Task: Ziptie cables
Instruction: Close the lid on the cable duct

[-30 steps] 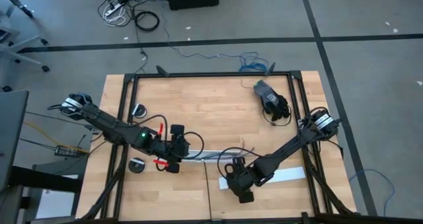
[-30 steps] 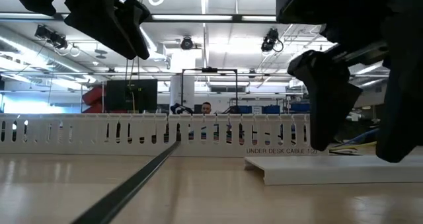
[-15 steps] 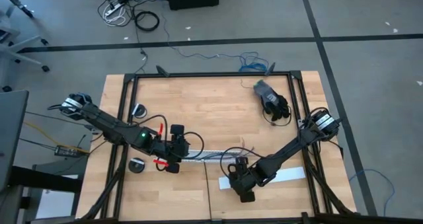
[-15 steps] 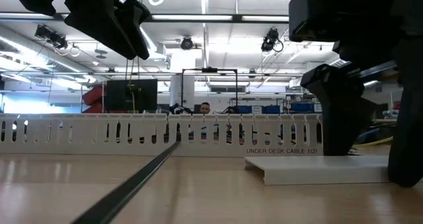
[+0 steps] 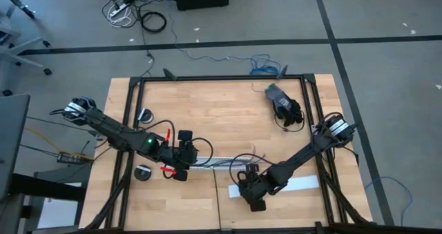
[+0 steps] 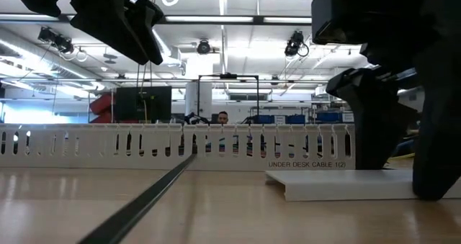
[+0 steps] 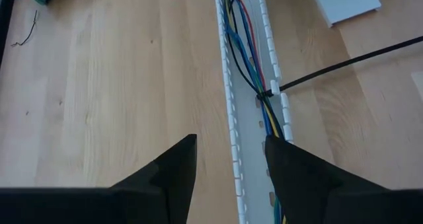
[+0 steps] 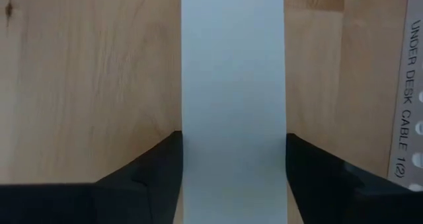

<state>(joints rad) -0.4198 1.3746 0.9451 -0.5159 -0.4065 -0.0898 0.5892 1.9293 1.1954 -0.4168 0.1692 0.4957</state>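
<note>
I'm looking down on the wooden table (image 5: 228,103), and the long white slotted channel (image 7: 246,151) runs across its near half. Just in front of that lies a flat white cover strip (image 8: 232,98), and my right gripper (image 8: 232,178) is down on it now, one finger on each long edge, touching or nearly touching the edges; I can't say it's gripping. My left gripper (image 7: 230,168) hangs above the channel's left end, fingers part open with nothing between them, one to each side of the channel's far wall. Inside the channel I see the cables (image 7: 243,49), blue, red and yellow strands bunched together. The ziptie (image 7: 344,64) is looped round that bunch at mid-channel, and its thin black tail runs out over the wall and across the bare wood towards the table's front edge.
</note>
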